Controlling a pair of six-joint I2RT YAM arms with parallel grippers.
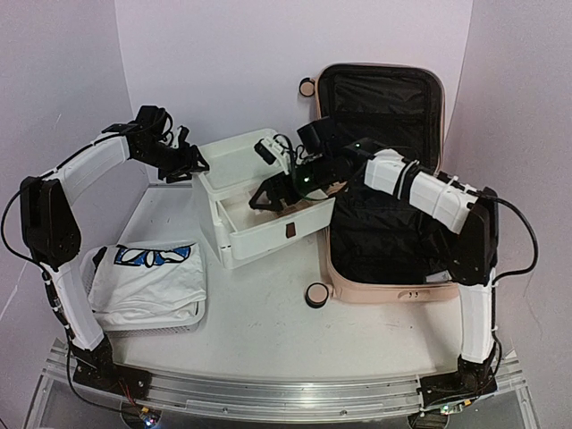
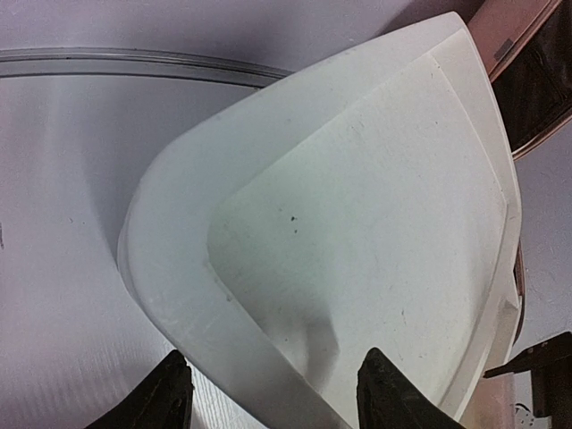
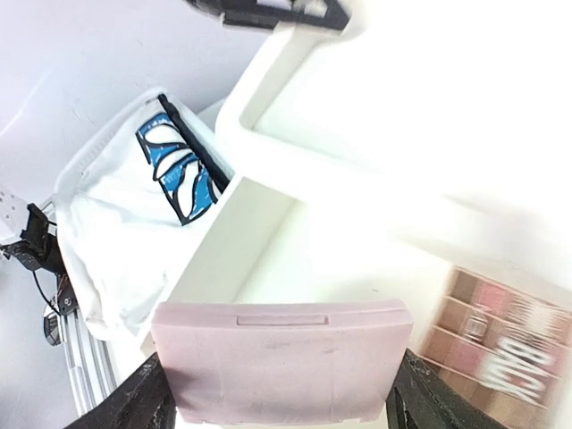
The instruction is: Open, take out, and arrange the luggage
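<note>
Fingers of the right gripper (image 3: 277, 398) are pressed against the two short ends of a flat pale pink case (image 3: 281, 357), which fills the gap between them. In the overhead view this gripper (image 1: 268, 198) hangs over an open drawer; whether the case touches the drawer floor cannot be told.

The luggage (image 1: 384, 292) lies open at the right side of the table (image 1: 268, 340). Its pink base is flat on the surface and its lid (image 1: 380, 103) stands upright against the back wall. Black lining shows in both halves. One wheel (image 1: 315, 295) sits at the near left corner of the base and another (image 1: 307, 87) at the top left corner of the lid. The right arm reaches from its base across the open luggage towards the left.

Just beside the luggage, on its left, stands a white drawer unit (image 1: 234, 159) with its drawer (image 1: 268, 236) pulled out towards the near side. The right wrist view shows a brown and pink palette (image 3: 500, 349) lying in the drawer, blurred.

At the unit's back left corner is the left gripper (image 1: 192, 165). Its fingers (image 2: 170, 398) are spread wide and hold nothing, with the rounded corner of the unit's top between and beyond them. A strip of the pink luggage (image 2: 509, 36) shows at the upper right of that view.

Well apart, at the near left of the table, a white basket (image 1: 152, 325) holds a folded white shirt (image 1: 147, 277) with a blue and black print.
</note>
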